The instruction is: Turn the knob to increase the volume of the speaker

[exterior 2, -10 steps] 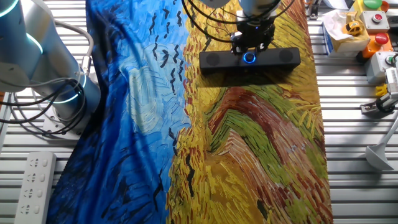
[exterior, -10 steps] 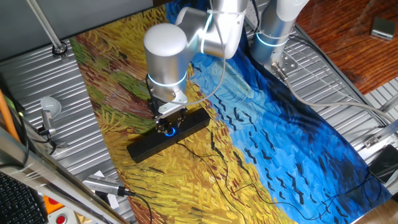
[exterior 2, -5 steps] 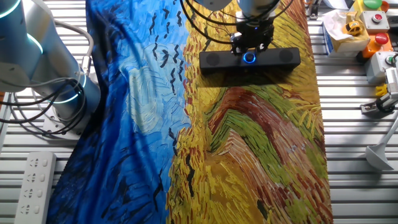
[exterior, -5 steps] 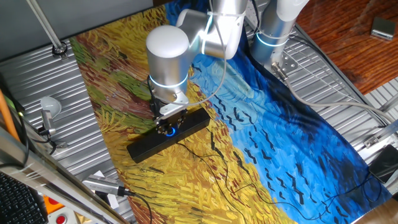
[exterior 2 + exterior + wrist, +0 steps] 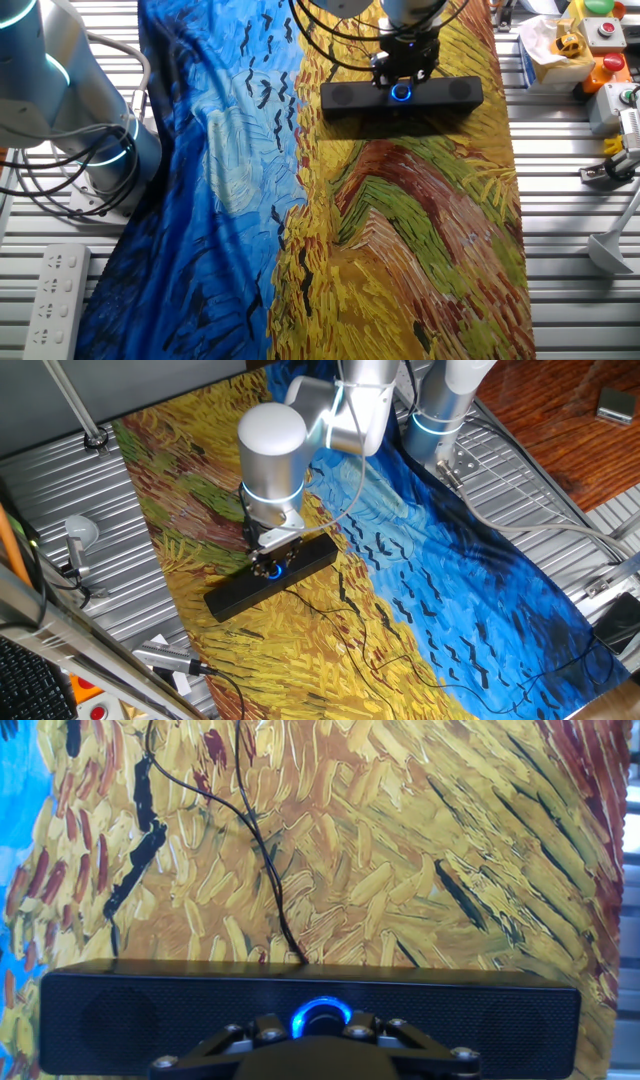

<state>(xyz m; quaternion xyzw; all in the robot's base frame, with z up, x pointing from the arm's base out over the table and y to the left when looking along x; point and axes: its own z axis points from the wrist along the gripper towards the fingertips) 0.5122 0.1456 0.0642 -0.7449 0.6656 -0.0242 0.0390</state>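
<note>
The speaker (image 5: 228, 598) is a long black soundbar lying on the painted cloth; it also shows in the other fixed view (image 5: 455, 95) and across the bottom of the hand view (image 5: 120, 1015). The knob (image 5: 322, 1015) glows with a blue ring at the bar's centre, and its glow also shows in both fixed views (image 5: 273, 570) (image 5: 402, 93). My gripper (image 5: 322, 1032) comes straight down on the knob (image 5: 272, 564) (image 5: 402, 82). Its jaws are closed in around the knob. The fingertips themselves are hidden behind the linkage.
A thin black cable (image 5: 260, 850) runs from the speaker's back across the cloth. A grey microphone-like object (image 5: 80, 532) stands left of the cloth. A second arm's base (image 5: 60, 100) and a power strip (image 5: 50, 300) are at the far side. Button boxes (image 5: 600, 40) lie near the speaker.
The arm's wrist has shifted slightly down above the speaker. The gripper stays on the knob and the speaker has not moved.
</note>
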